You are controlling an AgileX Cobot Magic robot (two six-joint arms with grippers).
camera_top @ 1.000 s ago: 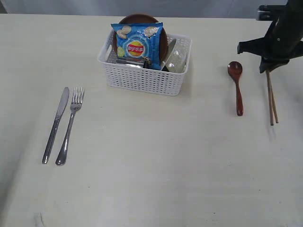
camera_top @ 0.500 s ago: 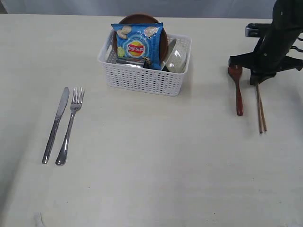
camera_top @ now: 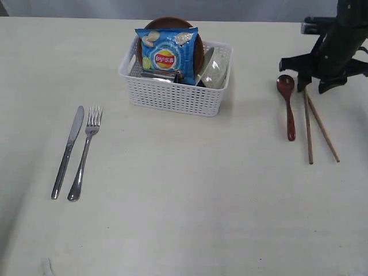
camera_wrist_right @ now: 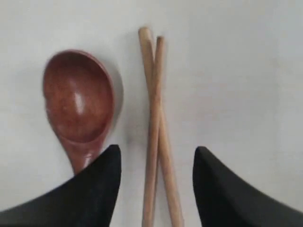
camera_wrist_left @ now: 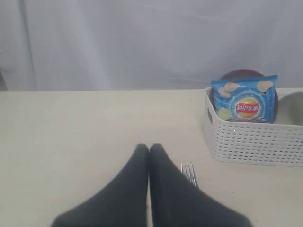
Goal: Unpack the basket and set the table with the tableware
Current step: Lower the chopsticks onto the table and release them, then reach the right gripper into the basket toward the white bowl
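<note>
The white basket stands at the back middle of the table. It holds a brown plate on edge, a white bowl and a shiny steel cup. Knife and fork lie side by side at the left. The reddish-brown spoon lies at the right, with two chopsticks splayed in a V beside it. My right gripper hovers open over the chopsticks' far ends, touching neither them nor the spoon. My left gripper is shut and empty held back at the near side, with the fork farther ahead.
A blue chip bag leans upright in the basket in front of the plate. The left wrist view shows the basket with the bag ahead of the left gripper. The left arm is outside the exterior view.
My right gripper carried the chopsticks left toward the spoon, then opened and let them go. They now lie on the table, fanned apart.
</note>
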